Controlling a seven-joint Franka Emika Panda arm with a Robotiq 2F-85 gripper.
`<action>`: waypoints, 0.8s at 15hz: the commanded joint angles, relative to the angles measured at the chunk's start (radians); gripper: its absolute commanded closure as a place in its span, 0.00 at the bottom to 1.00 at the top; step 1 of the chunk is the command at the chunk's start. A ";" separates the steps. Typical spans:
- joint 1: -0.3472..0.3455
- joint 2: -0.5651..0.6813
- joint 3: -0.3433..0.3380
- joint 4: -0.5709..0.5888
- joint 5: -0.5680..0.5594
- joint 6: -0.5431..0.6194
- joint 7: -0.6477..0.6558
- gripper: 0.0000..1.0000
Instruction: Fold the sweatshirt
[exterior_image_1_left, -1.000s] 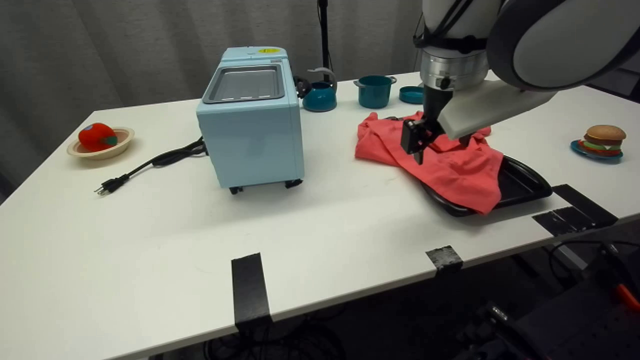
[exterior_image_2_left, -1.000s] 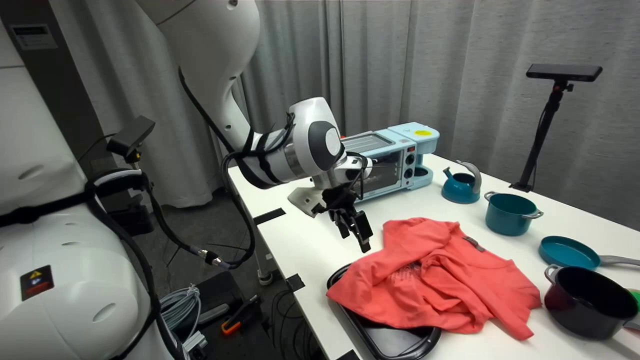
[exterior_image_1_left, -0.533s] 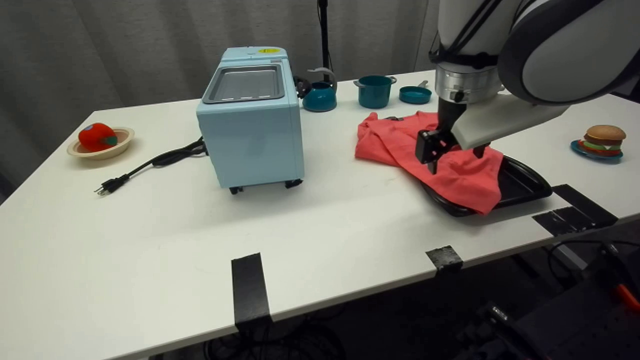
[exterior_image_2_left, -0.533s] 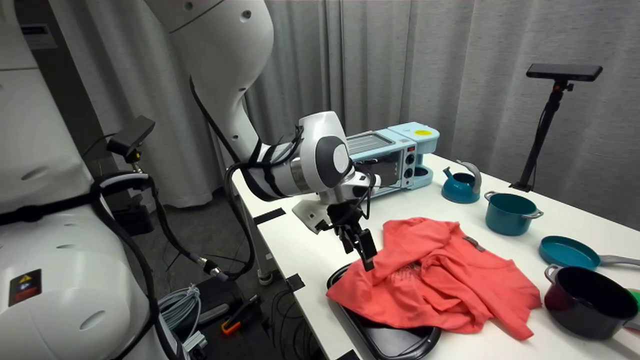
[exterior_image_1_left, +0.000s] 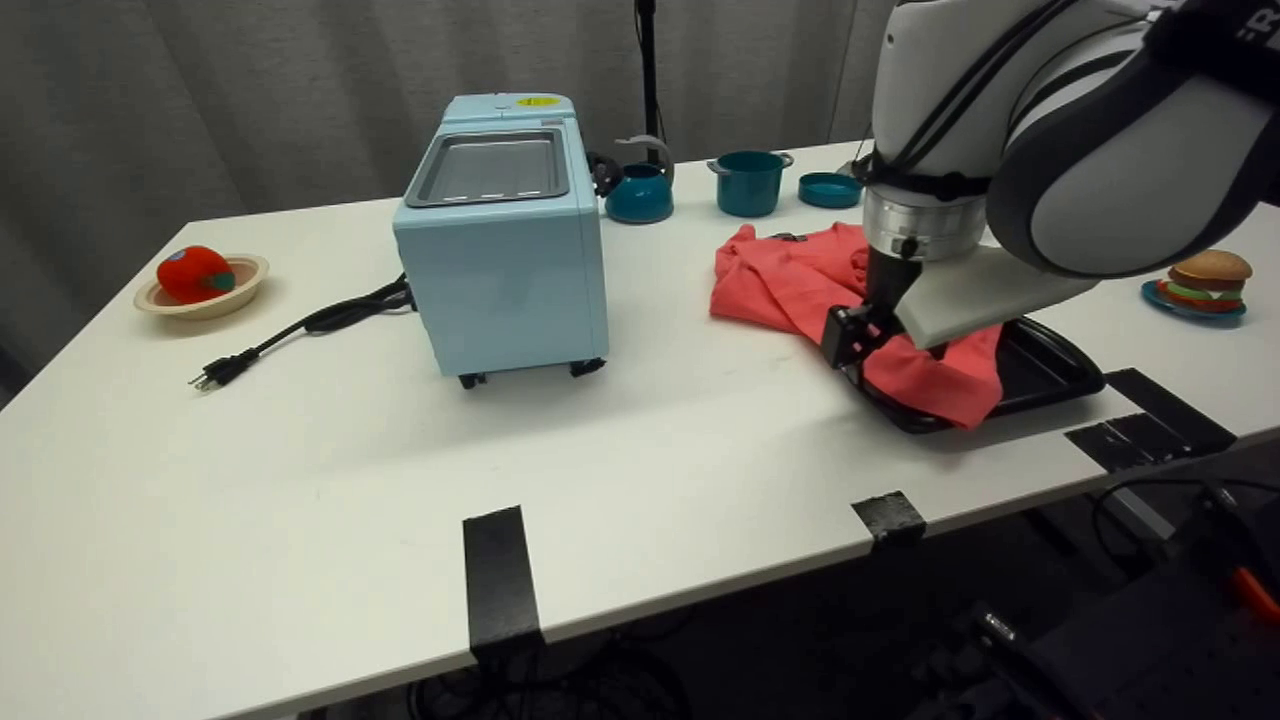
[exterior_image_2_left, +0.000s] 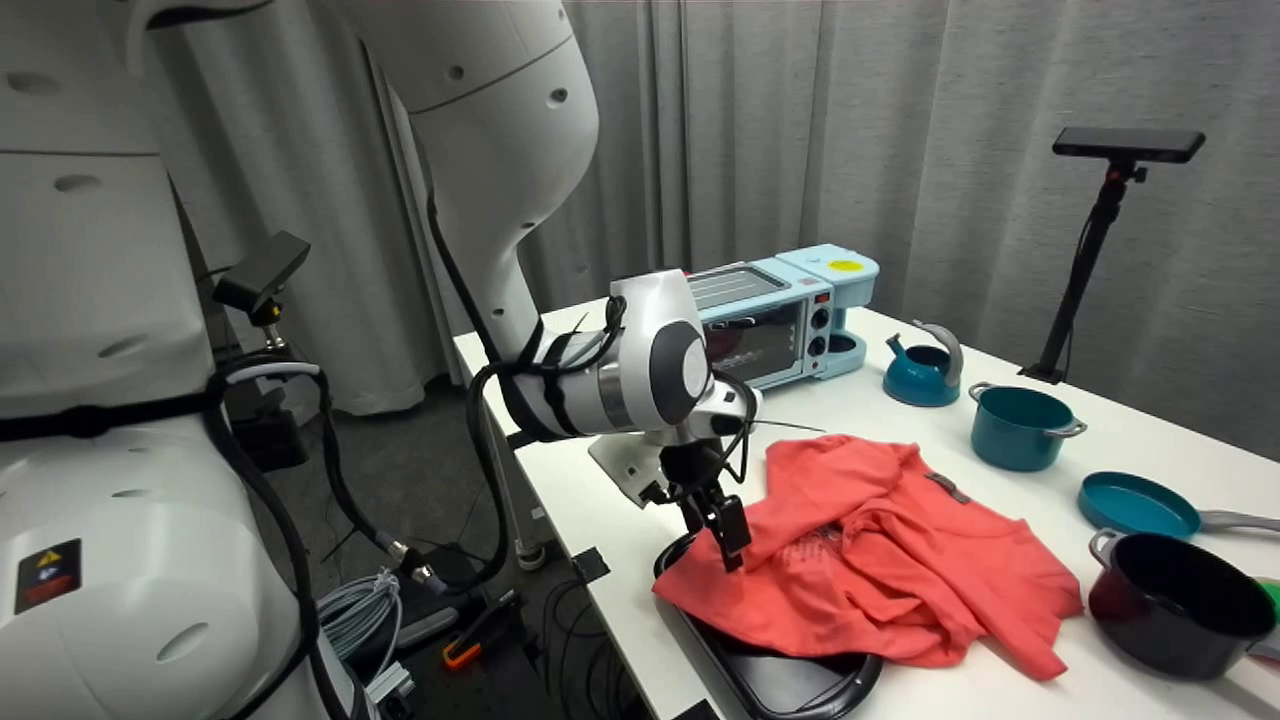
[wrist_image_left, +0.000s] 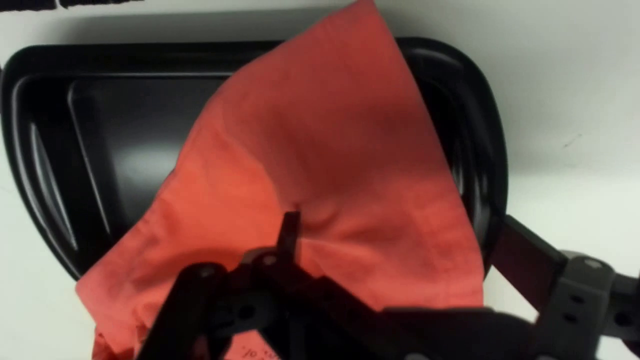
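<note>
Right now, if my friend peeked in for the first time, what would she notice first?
Probably the bright coral-red sweatshirt, rumpled on the white table with one end over a black tray. Next, the robot's black gripper at that end, open, one finger over the sweatshirt and one past its edge. Then maybe the pale blue toaster oven, standing apart on the same table.

I can see the white arm (exterior_image_2_left: 510, 130) arching above the gripper (wrist_image_left: 399, 223), the wrist (exterior_image_2_left: 650, 330) bent over its two fingers (wrist_image_left: 526, 261), which point downward, wide apart.
</note>
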 joint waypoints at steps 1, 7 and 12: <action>-0.012 0.037 -0.020 0.028 -0.024 0.040 -0.002 0.33; -0.019 0.041 -0.038 0.052 -0.008 0.061 -0.008 0.75; -0.021 0.041 -0.048 0.062 0.002 0.074 -0.011 1.00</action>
